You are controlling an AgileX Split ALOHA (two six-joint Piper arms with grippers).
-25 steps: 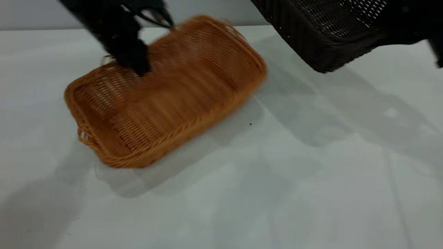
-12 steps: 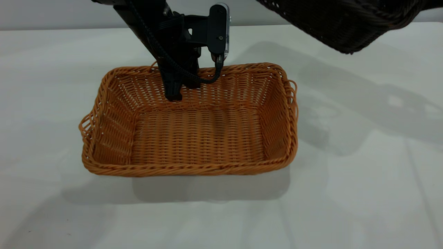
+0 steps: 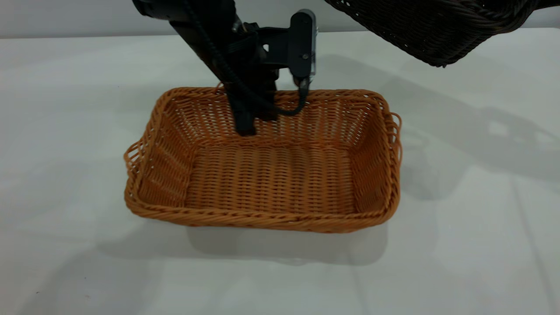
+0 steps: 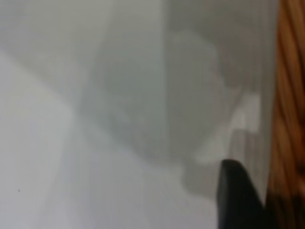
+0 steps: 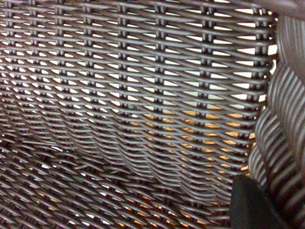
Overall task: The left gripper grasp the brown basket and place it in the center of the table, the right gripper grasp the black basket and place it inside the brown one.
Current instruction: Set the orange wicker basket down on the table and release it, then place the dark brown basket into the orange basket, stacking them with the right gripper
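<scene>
The black basket (image 3: 433,30) is cut off by the exterior view's upper edge, and the right hand holding it lies out of sight. In the left wrist view the brown basket (image 4: 289,114) is a blurred strip at the edge

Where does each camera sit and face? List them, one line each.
Exterior: faces the arms, looking down at the brown basket; left hand on its far wall, black basket aloft.
Left wrist: looks along the basket's outer wall at the table; one finger shows.
Right wrist: pressed against black weave; brown shows through.
</scene>
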